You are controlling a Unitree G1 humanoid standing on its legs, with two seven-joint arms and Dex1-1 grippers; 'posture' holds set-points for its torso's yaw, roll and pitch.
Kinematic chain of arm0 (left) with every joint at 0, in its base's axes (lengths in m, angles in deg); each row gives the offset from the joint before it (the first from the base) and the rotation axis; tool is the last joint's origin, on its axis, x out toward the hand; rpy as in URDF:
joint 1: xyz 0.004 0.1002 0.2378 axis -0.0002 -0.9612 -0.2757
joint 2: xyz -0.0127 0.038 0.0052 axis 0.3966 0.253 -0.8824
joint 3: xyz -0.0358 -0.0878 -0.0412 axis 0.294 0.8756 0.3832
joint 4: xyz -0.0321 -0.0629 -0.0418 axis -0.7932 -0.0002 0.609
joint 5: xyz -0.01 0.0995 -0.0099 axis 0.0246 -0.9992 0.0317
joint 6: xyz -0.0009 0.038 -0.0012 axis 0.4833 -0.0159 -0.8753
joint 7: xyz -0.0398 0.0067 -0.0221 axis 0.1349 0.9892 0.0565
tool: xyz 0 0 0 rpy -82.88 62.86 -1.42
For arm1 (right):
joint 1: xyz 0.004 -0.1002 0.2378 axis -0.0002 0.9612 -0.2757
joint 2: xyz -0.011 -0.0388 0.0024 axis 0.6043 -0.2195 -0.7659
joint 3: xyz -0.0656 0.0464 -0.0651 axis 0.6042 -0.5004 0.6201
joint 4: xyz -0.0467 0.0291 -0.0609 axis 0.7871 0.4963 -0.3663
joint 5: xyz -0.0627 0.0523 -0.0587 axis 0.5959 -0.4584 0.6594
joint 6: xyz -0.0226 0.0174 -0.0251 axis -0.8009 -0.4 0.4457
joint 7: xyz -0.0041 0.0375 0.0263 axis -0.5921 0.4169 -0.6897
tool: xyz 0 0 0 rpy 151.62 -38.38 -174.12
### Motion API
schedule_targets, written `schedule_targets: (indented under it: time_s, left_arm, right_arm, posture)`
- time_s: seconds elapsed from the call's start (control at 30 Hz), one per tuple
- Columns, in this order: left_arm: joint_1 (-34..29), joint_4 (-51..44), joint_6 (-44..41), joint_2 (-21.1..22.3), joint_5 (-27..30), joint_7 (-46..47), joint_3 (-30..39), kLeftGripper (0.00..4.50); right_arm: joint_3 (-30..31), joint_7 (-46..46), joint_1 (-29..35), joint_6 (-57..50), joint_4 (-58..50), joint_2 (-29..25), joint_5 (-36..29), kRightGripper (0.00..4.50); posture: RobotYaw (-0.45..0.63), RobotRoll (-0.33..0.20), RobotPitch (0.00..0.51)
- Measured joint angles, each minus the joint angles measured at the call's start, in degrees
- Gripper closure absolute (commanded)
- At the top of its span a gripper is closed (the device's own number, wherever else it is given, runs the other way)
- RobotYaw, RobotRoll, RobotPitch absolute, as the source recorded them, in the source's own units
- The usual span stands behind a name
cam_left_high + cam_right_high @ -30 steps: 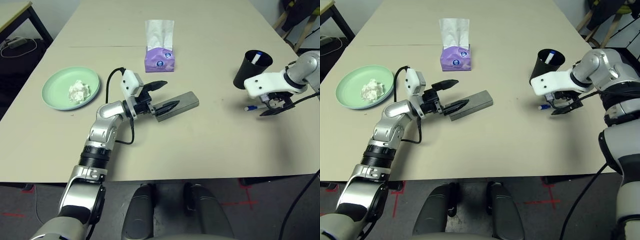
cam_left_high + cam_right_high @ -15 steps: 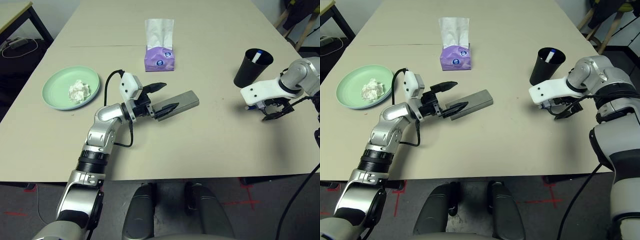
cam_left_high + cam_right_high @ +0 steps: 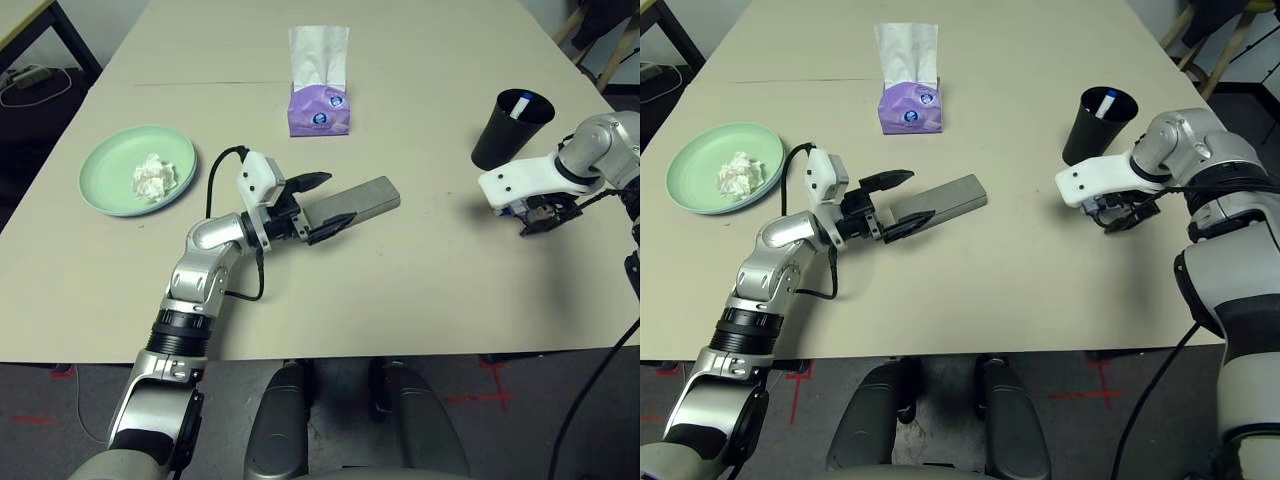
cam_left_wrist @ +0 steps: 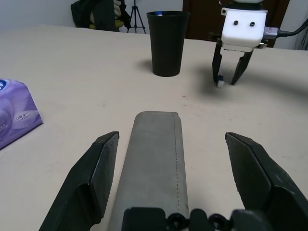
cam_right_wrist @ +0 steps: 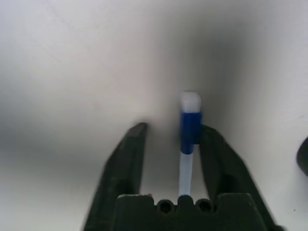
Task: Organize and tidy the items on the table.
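Observation:
A grey glasses case (image 3: 365,198) lies mid-table, and my left gripper (image 3: 322,203) stands open with a finger on each side of its near end (image 4: 154,159). My right gripper (image 3: 540,220) is down on the table (image 3: 420,300) at the right, open. A small white pen with a blue band (image 5: 189,130) lies between its fingers, close against one of them. Just behind it stands the black cup (image 3: 510,128), holding another pen (image 3: 518,103). The pale green plate (image 3: 110,190) at the left holds the crumpled tissue wad (image 3: 152,178). The sunglasses and the pale blue plate are out of view.
A purple tissue box (image 3: 320,100) stands at the far middle of the table. A dark-legged side desk (image 3: 30,25) is off the far left corner, and chair legs (image 3: 600,45) show off the far right.
My right gripper has turned and come down over the pen on the table. The left gripper stays astride the case. The camera has tilted slightly.

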Motion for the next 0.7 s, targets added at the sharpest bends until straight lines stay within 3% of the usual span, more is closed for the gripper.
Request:
schedule_targets:
  time_s: [0.1,0.43,0.57,0.7]
  left_arm:
    - [-0.53,-0.60,-0.22,0.05,0.00,0.02,0.00,0.00]
    - [-0.47,-1.01,-0.37,0.12,0.00,0.14,0.00,0.00]
    - [1.66,1.32,0.38,-0.19,-0.02,-0.06,-0.04,0.00]
    - [3.43,3.50,1.76,-0.65,-0.02,-0.48,-0.10,0.00]
  right_arm:
    - [-0.25,0.01,0.00,-0.24,-0.01,0.20,0.05,4.16]
    - [-3.65,6.12,-0.74,-0.62,-0.49,-0.66,-3.00,4.16]
    - [-6.58,13.12,-1.71,-6.85,-4.13,-1.90,-12.69,4.16]
    - [-4.60,14.12,2.93,-19.56,-18.38,-8.98,-28.14,4.16]
  posture:
    - [0.15,0.000,0.259]
    - [0.11,0.000,0.229]
    - [0.09,0.000,0.212]
    - [0.07,0.000,0.200]
